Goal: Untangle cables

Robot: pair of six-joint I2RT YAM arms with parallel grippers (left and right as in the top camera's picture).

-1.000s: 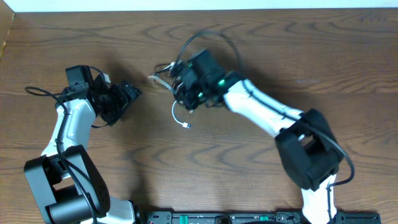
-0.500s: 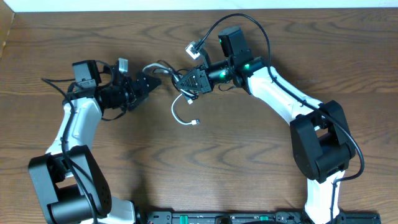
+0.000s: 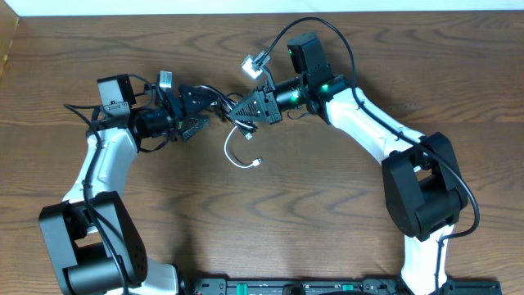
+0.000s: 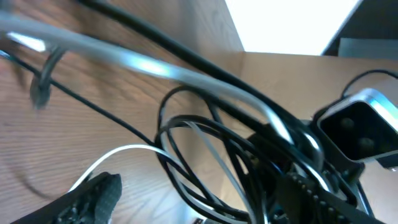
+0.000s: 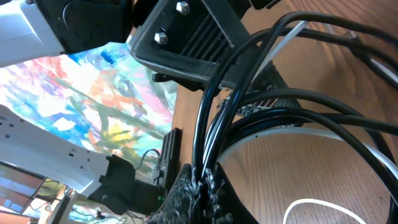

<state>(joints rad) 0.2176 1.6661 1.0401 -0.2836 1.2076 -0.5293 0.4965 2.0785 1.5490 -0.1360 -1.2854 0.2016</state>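
Observation:
The black and white cables [image 3: 219,100] hang as one tangled bundle between my two grippers, above the table. My right gripper [image 3: 247,108] is shut on the bundle's black loops [image 5: 261,106]; its fingertips [image 5: 208,179] pinch several strands. My left gripper [image 3: 196,111] is open, and black loops [image 4: 205,143] pass between its spread fingers [image 4: 205,186]. The white cable [image 3: 232,147] droops from the bundle to the table and ends in a small plug [image 3: 258,161]. It also shows in the left wrist view [image 4: 118,152] and the right wrist view [image 5: 311,205].
The thick black wire of the right arm [image 3: 282,37] arches above the bundle, with the right wrist camera at its end. The table's far edge [image 3: 262,13] runs along the top. The arm bases stand at the front left [image 3: 90,246] and front right [image 3: 417,205].
The right gripper lifted the bundle up and back, then held still. The left gripper swung right and closed in on the bundle, so its open fingers now straddle the loops.

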